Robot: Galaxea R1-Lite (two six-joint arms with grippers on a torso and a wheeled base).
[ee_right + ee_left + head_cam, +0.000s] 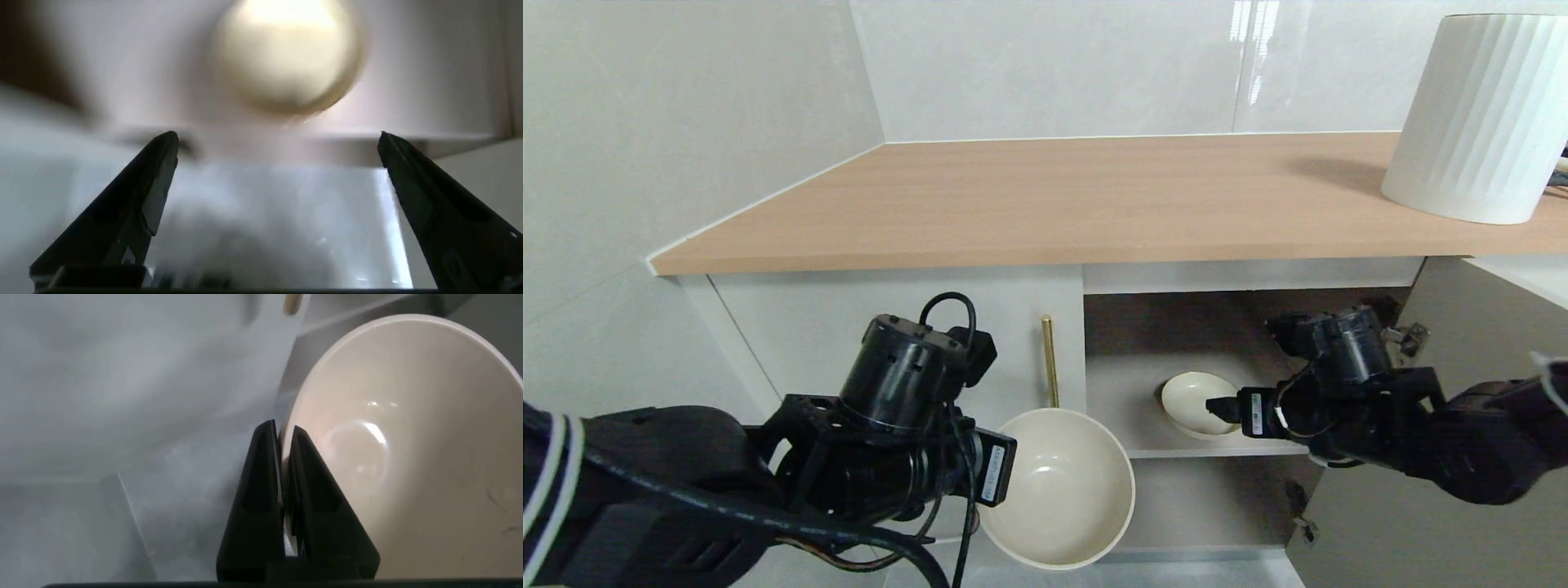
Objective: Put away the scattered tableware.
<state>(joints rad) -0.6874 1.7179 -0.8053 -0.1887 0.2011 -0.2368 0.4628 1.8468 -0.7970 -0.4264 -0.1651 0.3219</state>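
Left end effector (283, 433): clamped on big bowl's (1058, 490) rim
Right end effector (276, 140): released, spread wide
Small bowl (1194, 400): on shelf (1119, 412) just ahead of it

R tool (1218, 406), jaws spread: small bowl (1192, 400) dead ahead on shelf (1119, 404); free room on shelf to tool's left, open door (1478, 286) close on its right. L tool (992, 478) w/ big bowl (1062, 490): closed door (849, 302) & handle (1049, 359) just ahead.

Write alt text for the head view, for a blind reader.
The left gripper holds a large cream bowl by its rim before an open white cabinet under a wooden countertop. The right gripper, open, points at a smaller cream bowl on the cabinet shelf. A white ribbed container stands on the countertop.
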